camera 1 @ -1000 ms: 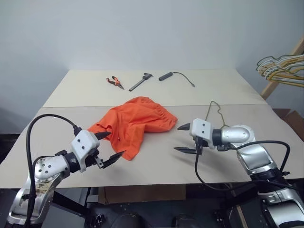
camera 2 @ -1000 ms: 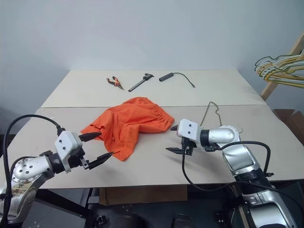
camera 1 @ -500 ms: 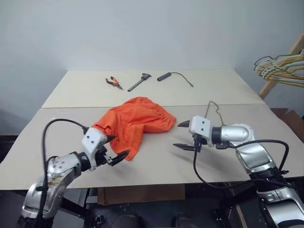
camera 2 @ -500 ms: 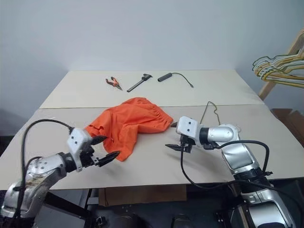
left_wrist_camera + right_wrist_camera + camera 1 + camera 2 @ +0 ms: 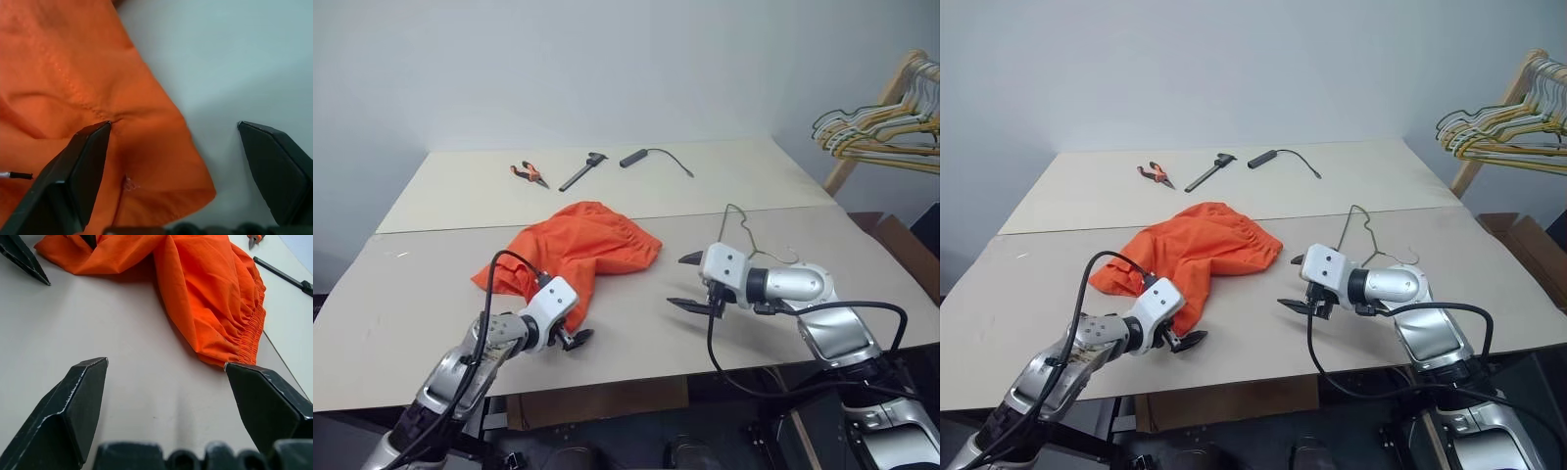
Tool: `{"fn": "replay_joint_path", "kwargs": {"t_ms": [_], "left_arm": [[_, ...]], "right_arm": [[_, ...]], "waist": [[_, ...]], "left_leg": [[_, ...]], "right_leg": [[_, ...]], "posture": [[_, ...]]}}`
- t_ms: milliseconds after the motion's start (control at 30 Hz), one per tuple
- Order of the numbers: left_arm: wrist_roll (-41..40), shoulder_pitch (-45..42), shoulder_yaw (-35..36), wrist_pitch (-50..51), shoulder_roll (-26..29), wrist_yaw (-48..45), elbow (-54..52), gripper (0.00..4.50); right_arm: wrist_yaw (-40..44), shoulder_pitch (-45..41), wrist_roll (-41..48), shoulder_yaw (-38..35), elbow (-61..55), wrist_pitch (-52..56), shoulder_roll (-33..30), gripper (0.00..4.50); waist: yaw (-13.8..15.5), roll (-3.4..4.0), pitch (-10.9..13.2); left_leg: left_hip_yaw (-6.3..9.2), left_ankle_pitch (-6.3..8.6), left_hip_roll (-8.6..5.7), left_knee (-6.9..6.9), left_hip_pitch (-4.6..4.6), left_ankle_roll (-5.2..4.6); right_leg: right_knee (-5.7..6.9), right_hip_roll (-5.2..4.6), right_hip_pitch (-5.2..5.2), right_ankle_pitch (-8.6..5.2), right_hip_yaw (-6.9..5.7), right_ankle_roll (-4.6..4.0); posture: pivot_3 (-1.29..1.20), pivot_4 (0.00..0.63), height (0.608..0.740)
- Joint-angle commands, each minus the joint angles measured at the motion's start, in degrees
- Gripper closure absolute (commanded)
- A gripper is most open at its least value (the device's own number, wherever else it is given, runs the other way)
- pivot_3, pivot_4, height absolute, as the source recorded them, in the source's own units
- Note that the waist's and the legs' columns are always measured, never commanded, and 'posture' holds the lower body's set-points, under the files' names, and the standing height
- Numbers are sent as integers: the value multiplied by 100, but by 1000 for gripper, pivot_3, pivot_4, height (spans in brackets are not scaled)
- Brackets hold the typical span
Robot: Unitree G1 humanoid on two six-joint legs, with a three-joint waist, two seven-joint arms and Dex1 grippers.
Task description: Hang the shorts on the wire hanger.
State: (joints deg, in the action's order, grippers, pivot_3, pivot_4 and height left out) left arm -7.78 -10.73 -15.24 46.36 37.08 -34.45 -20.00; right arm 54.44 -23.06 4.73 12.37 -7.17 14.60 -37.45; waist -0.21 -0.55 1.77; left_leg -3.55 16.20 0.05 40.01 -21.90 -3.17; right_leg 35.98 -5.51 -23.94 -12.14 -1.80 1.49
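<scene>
Shorts [image 5: 576,257] — bright orange, crumpled in a heap at mid-table, gathered waistband toward the far right, one leg corner trailing toward the near edge.

Left gripper [image 5: 1178,326] — lower and further in than a second ago, when it hung short of the fabric; now down at the near corner of the shorts, fingers spread wide, one over the cloth and one over bare table, nothing held.

Right gripper [image 5: 686,283] — unchanged in place, right of the shorts and apart from them, fingers fully parted and empty.

Wire hanger [image 5: 741,226] — thin, lying flat on the table behind the right gripper, hook toward the right.

Table [image 5: 421,304] — bare board left of the shorts and along the near edge; pliers [image 5: 529,174], a dark tool [image 5: 583,171] and a cabled probe [image 5: 651,158] lie well apart at the far side.
</scene>
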Motion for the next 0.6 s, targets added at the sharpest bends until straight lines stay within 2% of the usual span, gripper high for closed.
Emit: {"fn": "replay_joint_path", "kwargs": {"t_ms": [33,267,433,600], "left_arm": [[225,-66,-197,295,100,40,207,634],[116,-50,177,479,140,130,462,2899],[60,20,491,406,134,136,566,4476],[-62,143,866,388,215,72,193,4476]], "right_arm": [[-58,-113,17,-150,-186,54,-34,0],[-84,-26,-9,-119,-257,70,-30,0],[-82,-22,-23,-91,-253,51,-22,0],[-71,-68,-21,-75,-202,28,3,0]], "waist": [[-7,0,-2],[-83,0,-3],[-104,0,-4],[-86,0,-3]], "left_leg": [[-2,0,0,-1,5,0],[-11,2,15,-17,88,-1],[-24,4,31,-19,93,3],[-30,6,32,-20,85,6]], "right_leg": [[0,0,3,0,2,0],[-8,6,79,-6,11,5],[-7,22,74,-6,29,4],[-8,20,64,-4,36,2]], "posture": [[-22,0,740],[-21,0,740],[-16,0,740],[-8,0,740]]}}
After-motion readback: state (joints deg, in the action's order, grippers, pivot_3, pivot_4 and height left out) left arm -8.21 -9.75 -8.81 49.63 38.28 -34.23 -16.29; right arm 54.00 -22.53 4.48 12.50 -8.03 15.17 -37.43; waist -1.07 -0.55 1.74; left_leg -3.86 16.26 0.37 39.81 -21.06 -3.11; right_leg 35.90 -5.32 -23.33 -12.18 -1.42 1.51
